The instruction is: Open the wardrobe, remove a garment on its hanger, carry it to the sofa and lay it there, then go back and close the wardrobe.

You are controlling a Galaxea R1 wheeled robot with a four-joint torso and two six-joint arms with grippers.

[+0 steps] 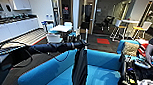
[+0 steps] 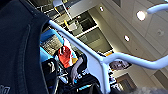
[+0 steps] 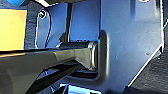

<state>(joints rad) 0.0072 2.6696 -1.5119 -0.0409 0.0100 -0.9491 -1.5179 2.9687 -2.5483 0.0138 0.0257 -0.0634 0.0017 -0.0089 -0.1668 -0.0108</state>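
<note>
- Head view: the left arm [image 1: 52, 47] reaches in from the left and stretches out level over the back of the blue sofa [image 1: 101, 60].
- Head view: the left gripper [image 1: 80, 44] holds the hanger's top, and the black garment [image 1: 80, 68] hangs straight down from it, over the sofa's back edge and in front of the seat.
- Head view: a patterned cushion [image 1: 130, 48] lies at the sofa's right end, and a person's arm [image 1: 151, 46] reaches down beside it over dark equipment.
- Head view: behind the sofa stand a white table [image 1: 61, 28] with white chairs, a white kitchen counter [image 1: 13, 27] along the left wall, and a red mat [image 1: 103, 41] on the dark floor.
- Left wrist view: the garment's dark fabric [image 2: 17, 50] sits close against a white hanger [image 2: 100, 61]; past them show the ceiling lights and a piece of the blue sofa [image 2: 48, 36].
- Right wrist view: a dark bar [image 3: 45, 62] of the robot lies across a blue surface [image 3: 130, 32], with a yellow patch [image 3: 12, 28] to one side; I cannot tell whether the right gripper is open or closed.
</note>
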